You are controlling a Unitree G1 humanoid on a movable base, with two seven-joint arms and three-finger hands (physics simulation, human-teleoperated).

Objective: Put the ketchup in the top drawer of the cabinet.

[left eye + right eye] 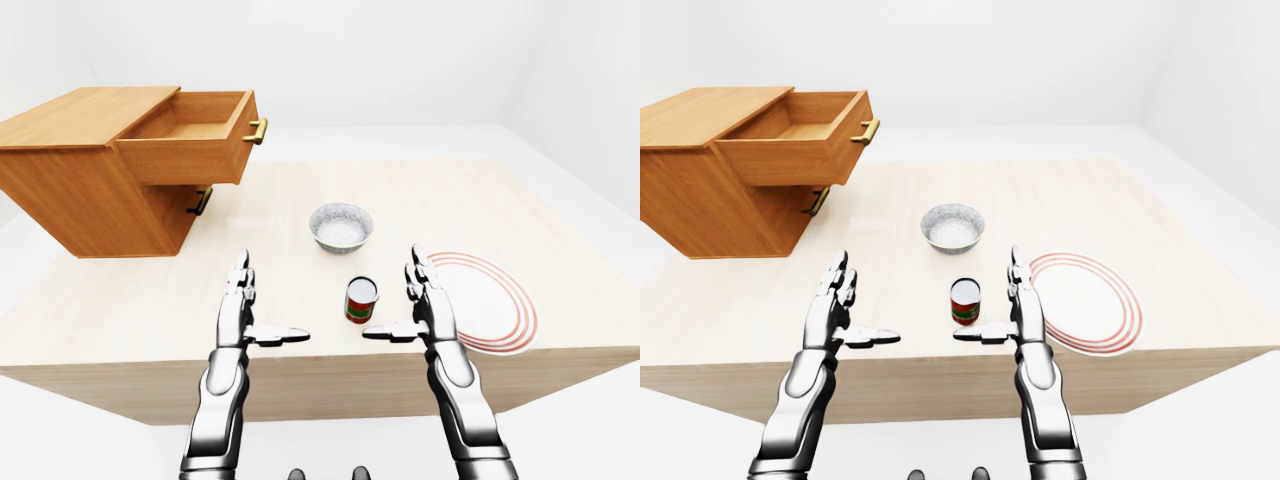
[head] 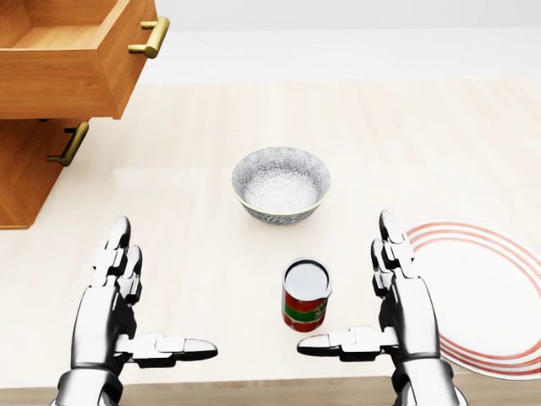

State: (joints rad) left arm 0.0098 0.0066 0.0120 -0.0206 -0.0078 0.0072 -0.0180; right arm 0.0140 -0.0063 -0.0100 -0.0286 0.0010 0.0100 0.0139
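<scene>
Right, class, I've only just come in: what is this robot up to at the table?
Nothing is held yet. The left robot hand and right robot hand hover open above the light wooden table. The small red-and-green ketchup can with a silver lid stands upright beside the right one, untouched. Above it in the head view sits a grey patterned bowl; a white plate with red rings lies at right. The wooden cabinet's top drawer is pulled open.

Bare white simulated room; wooden table (image 1: 300, 200), cabinet (image 1: 80, 190).
</scene>
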